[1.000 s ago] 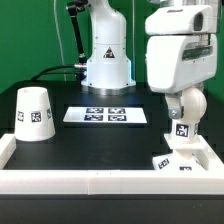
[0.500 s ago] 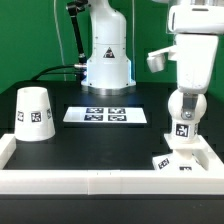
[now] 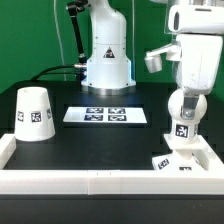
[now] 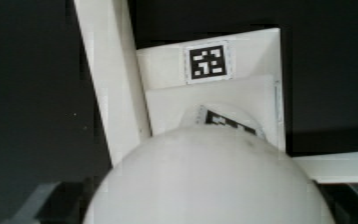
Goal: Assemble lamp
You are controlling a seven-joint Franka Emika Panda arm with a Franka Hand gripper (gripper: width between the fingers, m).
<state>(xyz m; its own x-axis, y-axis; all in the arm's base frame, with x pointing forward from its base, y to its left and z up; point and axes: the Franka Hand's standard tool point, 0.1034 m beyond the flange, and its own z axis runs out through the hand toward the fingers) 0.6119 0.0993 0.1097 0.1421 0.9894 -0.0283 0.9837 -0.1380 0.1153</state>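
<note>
The ball-shaped bulb stands between my open fingers, its tagged stem set in the flat square base at the exterior view's front right corner. In the wrist view the bulb fills the near part of the picture, and my gripper is open around it, with dark fingers at its sides. The base lies below with its tag showing. The tapered shade stands alone on the exterior view's left, far from the gripper.
The marker board lies in the middle of the black table. A white rim runs along the table's front and sides, and the base lies against it. The robot's pedestal stands at the back.
The arm's upper links have shifted up and toward the exterior view's right. The bulb stays in nearly the same place in the base.
</note>
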